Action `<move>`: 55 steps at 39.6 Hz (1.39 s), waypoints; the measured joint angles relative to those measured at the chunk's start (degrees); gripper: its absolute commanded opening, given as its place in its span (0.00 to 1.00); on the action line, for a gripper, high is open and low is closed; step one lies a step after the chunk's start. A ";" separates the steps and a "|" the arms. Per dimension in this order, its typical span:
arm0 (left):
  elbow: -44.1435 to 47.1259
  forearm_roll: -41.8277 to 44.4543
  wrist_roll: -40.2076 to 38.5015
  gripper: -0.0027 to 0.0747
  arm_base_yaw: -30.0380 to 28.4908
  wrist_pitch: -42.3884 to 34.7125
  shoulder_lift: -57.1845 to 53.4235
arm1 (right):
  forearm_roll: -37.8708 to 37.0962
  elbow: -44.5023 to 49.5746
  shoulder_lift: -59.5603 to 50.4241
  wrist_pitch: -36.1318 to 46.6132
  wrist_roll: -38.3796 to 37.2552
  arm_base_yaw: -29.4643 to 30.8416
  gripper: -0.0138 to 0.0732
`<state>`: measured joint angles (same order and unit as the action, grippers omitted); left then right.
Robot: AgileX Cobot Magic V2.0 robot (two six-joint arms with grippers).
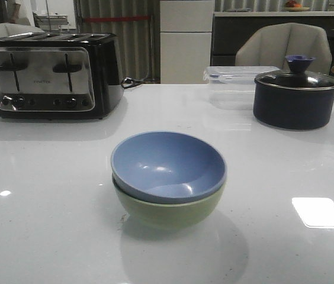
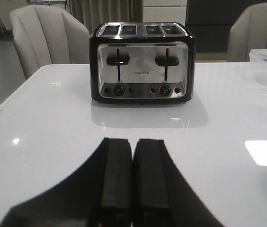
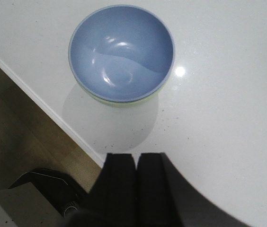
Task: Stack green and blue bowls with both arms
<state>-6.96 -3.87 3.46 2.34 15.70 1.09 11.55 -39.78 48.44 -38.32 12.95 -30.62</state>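
Observation:
The dusty blue bowl (image 1: 167,164) sits nested inside the pale green bowl (image 1: 173,212) near the middle front of the white table. In the right wrist view the blue bowl (image 3: 121,51) fills the stack and only a thin green rim (image 3: 119,102) shows under it. My right gripper (image 3: 136,156) is shut and empty, well apart from the bowls, over the table's edge. My left gripper (image 2: 133,142) is shut and empty, low over the table and facing the toaster. Part of my right gripper shows at the right edge of the front view.
A black and chrome toaster (image 1: 51,74) stands at the back left. A dark lidded pot with a blue knob (image 1: 295,97) stands at the back right, with a clear plastic box (image 1: 235,80) to its left. Chairs stand beyond the table. The table edge (image 3: 43,106) and the floor show near the right gripper.

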 measured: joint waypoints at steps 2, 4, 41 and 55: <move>1.84 2.39 -2.97 0.15 0.00 -0.90 -1.12 | 0.00 0.00 0.00 0.00 0.00 0.00 0.22; 3.18 3.87 -4.89 0.15 0.00 -1.84 -1.33 | 0.00 0.00 0.00 0.00 0.00 0.00 0.22; 7.15 5.84 -5.39 0.15 0.71 -12.91 -1.33 | 0.00 0.00 0.00 -0.12 0.00 0.00 0.22; 7.15 5.84 -5.36 0.15 0.71 -12.91 -1.33 | 0.00 0.00 0.00 -0.14 0.00 0.00 0.22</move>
<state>0.18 1.97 -1.89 3.05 2.78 -0.24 11.55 -39.78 48.44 -38.46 12.95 -30.62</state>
